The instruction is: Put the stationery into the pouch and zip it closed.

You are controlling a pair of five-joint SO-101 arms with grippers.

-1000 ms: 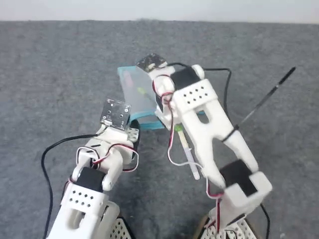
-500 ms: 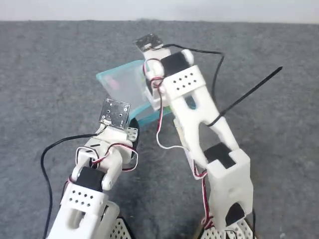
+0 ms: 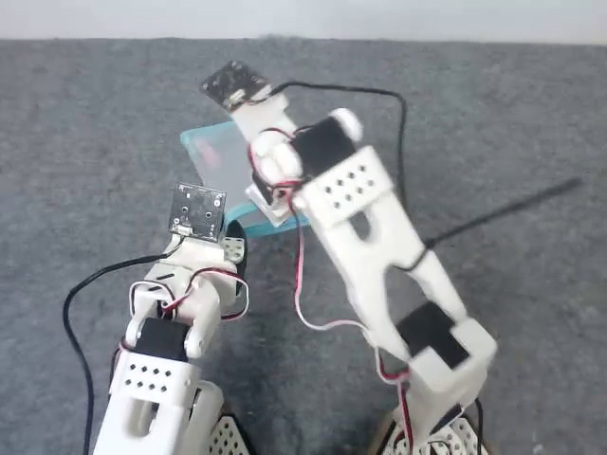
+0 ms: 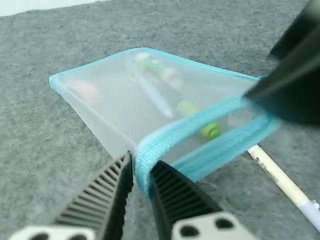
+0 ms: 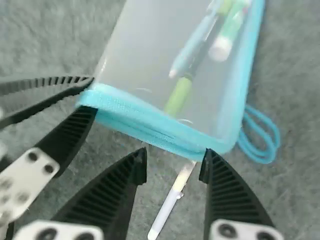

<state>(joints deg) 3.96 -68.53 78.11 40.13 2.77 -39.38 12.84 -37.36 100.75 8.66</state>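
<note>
The translucent pouch (image 3: pixel 213 156) with teal trim lies on the grey mat, with several pens inside, among them a green one (image 5: pixel 180 92). My left gripper (image 4: pixel 140 162) is shut on the teal zipper edge (image 4: pixel 170 137) at the pouch's near corner. My right gripper (image 5: pixel 174 154) hovers open just off the same zipper edge, close to the left gripper (image 5: pixel 92 96). In the high view the right arm's head (image 3: pixel 275 185) covers the pouch's right part. A white pen (image 4: pixel 277 177) lies on the mat beside the pouch, also seen below the right gripper's fingers (image 5: pixel 172 197).
A teal cord loop (image 5: pixel 257 135) trails from the pouch's end. A thin black rod (image 3: pixel 512 213) sticks out from the right arm. A black cable (image 3: pixel 76 294) curls left of the left arm. The grey mat (image 3: pixel 95 123) runs to a pale wall at the back.
The right arm has swung left and its gripper has turned toward the pouch's near edge. The pouch has slid and flattened leftward. The white pen is now hidden under the right arm in the high view.
</note>
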